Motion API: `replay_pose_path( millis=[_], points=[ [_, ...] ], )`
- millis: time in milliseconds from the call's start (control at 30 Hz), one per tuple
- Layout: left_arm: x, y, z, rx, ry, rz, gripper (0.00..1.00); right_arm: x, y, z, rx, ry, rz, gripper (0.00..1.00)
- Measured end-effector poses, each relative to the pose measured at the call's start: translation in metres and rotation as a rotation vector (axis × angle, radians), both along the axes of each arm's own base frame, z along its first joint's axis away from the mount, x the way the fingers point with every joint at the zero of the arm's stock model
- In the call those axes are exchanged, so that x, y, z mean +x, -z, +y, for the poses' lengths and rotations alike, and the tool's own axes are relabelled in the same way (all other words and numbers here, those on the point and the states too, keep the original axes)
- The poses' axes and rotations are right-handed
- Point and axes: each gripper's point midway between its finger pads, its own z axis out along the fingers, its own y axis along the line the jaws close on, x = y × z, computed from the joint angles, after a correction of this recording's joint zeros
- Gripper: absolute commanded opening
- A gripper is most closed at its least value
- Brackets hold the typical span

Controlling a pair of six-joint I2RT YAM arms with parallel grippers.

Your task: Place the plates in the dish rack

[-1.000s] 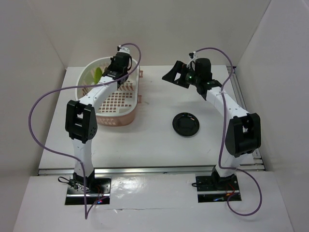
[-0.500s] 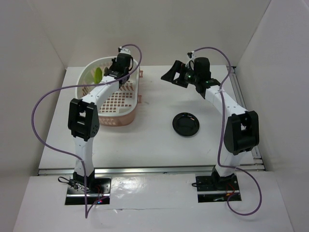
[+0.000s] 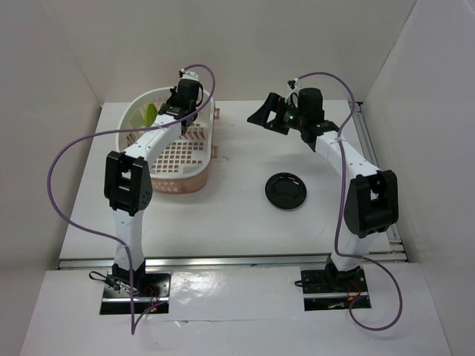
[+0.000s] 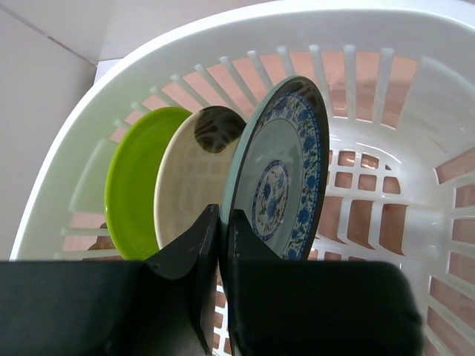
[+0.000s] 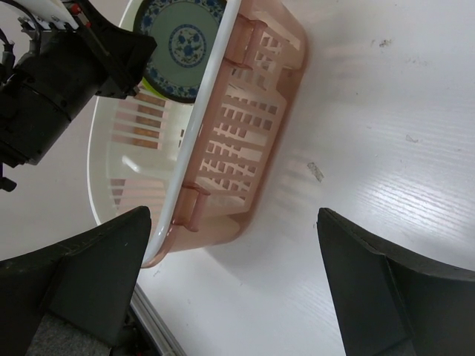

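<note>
The left pincer (image 4: 220, 215) is pressed nearly together, pinching the lower rim of the blue plate (image 4: 286, 170). That plate stands on edge inside the rack (image 4: 415, 111), tilted slightly toward 1 o'clock in the left wrist view. Just beside it at 9 o'clock stands the cream plate (image 4: 189, 185), with a dark mark near its top. The green plate (image 4: 133, 185) stands beyond that, also at 9 o'clock. All three overlap in this view, so I cannot tell whether they touch.

From above, the rack (image 3: 178, 185) sits at 10 o'clock on the tabletop (image 3: 237, 215), with the plates at its 11 o'clock end. The black plate (image 3: 286, 190) lies flat on the tabletop, well apart from the rack at its 4 o'clock. The right pincer (image 3: 266, 117) is spread wide and holds nothing. It hangs above the tabletop at 11 o'clock from the black plate, facing the rack.
</note>
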Motion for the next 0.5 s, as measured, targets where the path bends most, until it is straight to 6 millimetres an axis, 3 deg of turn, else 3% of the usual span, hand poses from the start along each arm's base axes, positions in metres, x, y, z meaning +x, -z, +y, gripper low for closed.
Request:
replay_pose_path(
  millis=[500],
  points=[
    [-0.0006, -0.0026, 0.0054, 0.018, -0.027, -0.009, 0.00, -0.0001, 0.0000, 0.0000, 0.000, 0.000, 0.000, 1.00]
  ],
)
